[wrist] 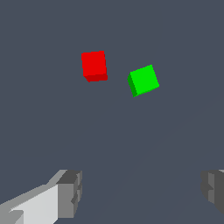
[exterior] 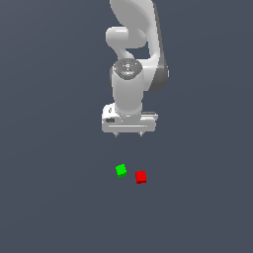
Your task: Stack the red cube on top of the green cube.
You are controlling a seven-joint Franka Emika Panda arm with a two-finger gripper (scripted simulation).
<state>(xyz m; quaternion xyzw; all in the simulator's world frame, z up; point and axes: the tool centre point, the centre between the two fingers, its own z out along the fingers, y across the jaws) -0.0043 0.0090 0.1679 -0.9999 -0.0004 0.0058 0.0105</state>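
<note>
Exterior view, from its left to its right. The green cube lay on the plain dark grey floor. It served as the landmark for the scene. The red cube lay near the green cube, on the exterior view's right of it and a little nearer the camera. The two cubes were apart, with a narrow strip of floor between them. Neither cube rested on the other, and both sat flat on the floor. Above the green cube hung the white arm, its wrist pointing straight down. The gripper was well clear of the green cube, with nothing between its short fingertips.

Wrist view. The red cube and the green cube appeared side by side on the grey floor, each turned at a slightly different angle to the other. The grey fingers stood spread wide apart at the two sides of the picture. The second finger pad showed only partly at the edge. The jaws were open and empty, and both cubes lay beyond the gap between them.
</note>
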